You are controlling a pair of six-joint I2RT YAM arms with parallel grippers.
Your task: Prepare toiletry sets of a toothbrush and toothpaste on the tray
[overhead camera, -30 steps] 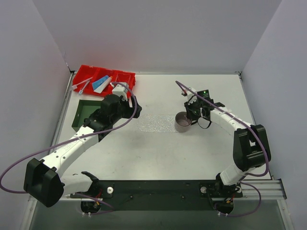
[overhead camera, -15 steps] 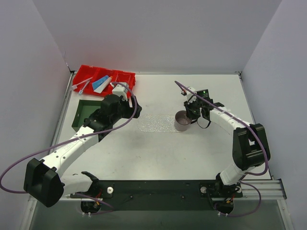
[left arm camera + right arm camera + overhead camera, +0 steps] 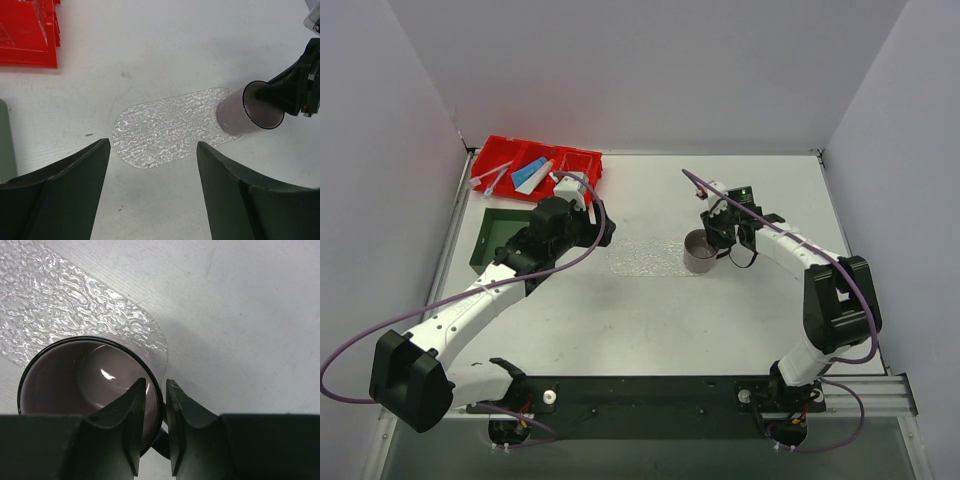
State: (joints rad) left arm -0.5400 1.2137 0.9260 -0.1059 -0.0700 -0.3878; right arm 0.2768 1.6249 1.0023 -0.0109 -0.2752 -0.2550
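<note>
The oval tray (image 3: 642, 256) lies in the middle of the table (image 3: 720, 320). The mug (image 3: 700, 254) stands on its right end, and the right gripper (image 3: 154, 385) straddles the mug's rim, one finger inside and one outside. The bin (image 3: 582, 160) sits at the far left, with the toothbrushes (image 3: 490, 179) in its left compartment and the toothpaste tubes (image 3: 531, 176) in the middle one. The square tray (image 3: 492, 240) lies just in front of the bin, and the left gripper (image 3: 152, 150) hangs spread between the square tray and the oval tray.

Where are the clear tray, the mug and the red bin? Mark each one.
clear tray (image 3: 160, 131), left wrist view, bare textured middle.
mug (image 3: 231, 119), left wrist view, outer side wall.
red bin (image 3: 27, 50), left wrist view, near wall.
</note>
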